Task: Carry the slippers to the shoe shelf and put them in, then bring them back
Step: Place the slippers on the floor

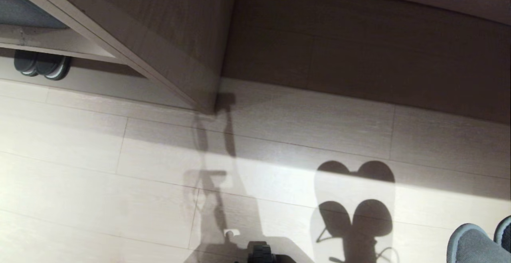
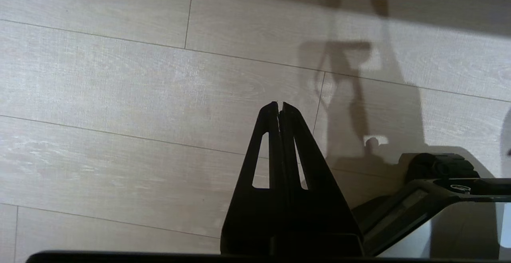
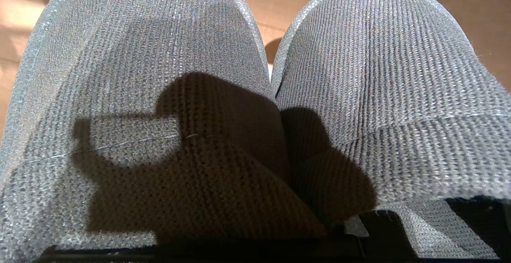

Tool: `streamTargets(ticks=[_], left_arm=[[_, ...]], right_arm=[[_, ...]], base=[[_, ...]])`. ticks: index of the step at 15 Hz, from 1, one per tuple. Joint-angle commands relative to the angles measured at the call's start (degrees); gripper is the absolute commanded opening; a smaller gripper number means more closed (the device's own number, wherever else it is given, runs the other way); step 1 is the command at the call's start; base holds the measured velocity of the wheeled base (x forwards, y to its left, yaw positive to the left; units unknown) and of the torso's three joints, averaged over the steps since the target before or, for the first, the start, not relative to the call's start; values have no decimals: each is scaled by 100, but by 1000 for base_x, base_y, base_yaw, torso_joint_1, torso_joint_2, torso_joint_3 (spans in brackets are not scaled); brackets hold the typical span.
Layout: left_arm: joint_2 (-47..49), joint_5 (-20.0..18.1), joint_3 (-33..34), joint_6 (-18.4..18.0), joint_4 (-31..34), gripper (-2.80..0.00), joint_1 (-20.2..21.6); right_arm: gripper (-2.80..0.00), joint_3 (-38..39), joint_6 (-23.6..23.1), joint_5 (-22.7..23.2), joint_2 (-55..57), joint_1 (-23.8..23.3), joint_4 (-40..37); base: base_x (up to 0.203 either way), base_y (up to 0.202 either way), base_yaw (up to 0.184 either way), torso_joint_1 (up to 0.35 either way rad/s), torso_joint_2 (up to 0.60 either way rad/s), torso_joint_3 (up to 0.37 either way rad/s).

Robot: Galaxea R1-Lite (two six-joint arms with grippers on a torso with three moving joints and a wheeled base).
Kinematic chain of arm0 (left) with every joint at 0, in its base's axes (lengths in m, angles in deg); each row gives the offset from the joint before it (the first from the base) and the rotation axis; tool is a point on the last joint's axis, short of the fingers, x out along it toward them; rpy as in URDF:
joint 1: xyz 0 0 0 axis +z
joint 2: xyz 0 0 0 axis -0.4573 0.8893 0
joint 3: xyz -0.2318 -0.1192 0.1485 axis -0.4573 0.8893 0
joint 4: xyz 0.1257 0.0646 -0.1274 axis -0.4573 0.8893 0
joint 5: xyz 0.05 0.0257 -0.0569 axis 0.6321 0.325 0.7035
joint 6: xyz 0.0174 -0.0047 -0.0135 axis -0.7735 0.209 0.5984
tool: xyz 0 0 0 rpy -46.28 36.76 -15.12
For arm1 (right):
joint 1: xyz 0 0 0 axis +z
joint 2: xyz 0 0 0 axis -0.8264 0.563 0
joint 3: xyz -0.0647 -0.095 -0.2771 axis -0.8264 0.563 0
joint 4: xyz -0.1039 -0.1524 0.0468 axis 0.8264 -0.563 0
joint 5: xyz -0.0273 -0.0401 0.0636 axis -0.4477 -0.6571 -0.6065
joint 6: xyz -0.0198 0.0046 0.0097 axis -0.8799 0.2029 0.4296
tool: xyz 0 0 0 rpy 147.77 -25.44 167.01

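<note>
Right wrist view: slippers (image 3: pixel 255 107) toes point away.

Pale plank floor (image 1: pixel 100 183), sunlit; brown wall (image 1: pixel 359 47).

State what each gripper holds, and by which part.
The right gripper carries the slippers as a pair; the exact grip point is hidden. The left gripper holds nothing, jaws shut.
</note>
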Motion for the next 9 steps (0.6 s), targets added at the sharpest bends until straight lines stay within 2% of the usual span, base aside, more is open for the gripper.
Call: streamTargets(ticks=[1,9], left_arm=[[5,0,9,9,3,-280,0],[5,0,9,1,3,-280,0]], right_arm=[[-280,9,-5,3,-10,4,-1],[-280,9,-5,3,-1,4,-1]], base=[[0,0,0,7,0,-199],[0,0,0,1,4,-197]])
